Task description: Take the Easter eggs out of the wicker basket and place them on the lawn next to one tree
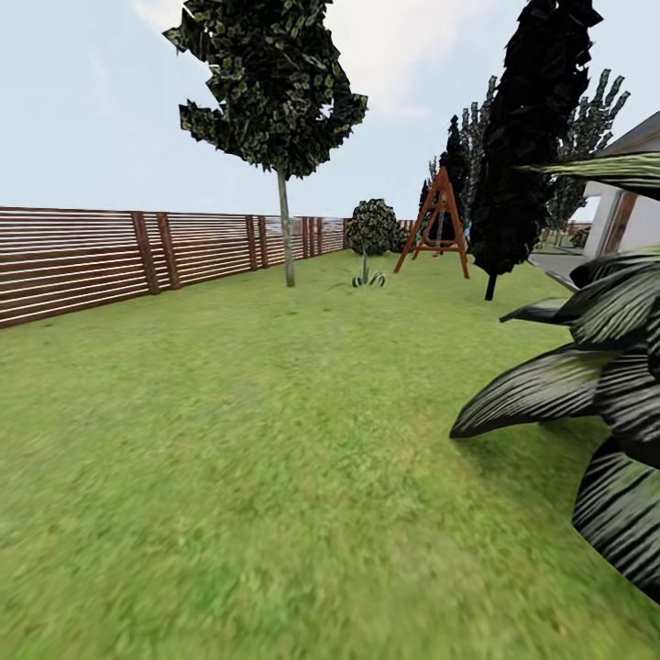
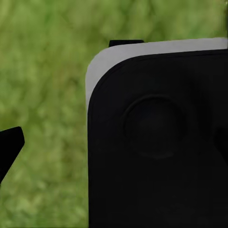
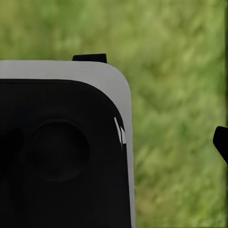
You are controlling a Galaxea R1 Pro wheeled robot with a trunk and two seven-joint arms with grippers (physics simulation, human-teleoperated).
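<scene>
The lawn (image 1: pixel 229 440) spreads wide and flat ahead of me in the garden, bounded on the left by a dark brown slatted fence (image 1: pixel 92 257). A tree (image 1: pixel 287 229) with a thin pale trunk and a jagged dark green crown stands far ahead near the fence. The Easter eggs and the wicker basket are out of view. One dark fingertip (image 2: pixel 10 147) of my left gripper shows over grass in the left wrist view. A dark fingertip (image 3: pixel 221 142) of my right gripper shows likewise in the right wrist view. Whether either gripper is open cannot be told.
Large striped dark leaves (image 1: pixel 587 385) crowd the near right. Farther back stand an all-black columnar tree (image 1: pixel 527 137), a red-brown swing frame (image 1: pixel 438 225), a round bush (image 1: pixel 371 227) and a house corner (image 1: pixel 632 202). A black, grey-rimmed robot panel (image 2: pixel 156 142) (image 3: pixel 57 152) blocks much of both wrist views.
</scene>
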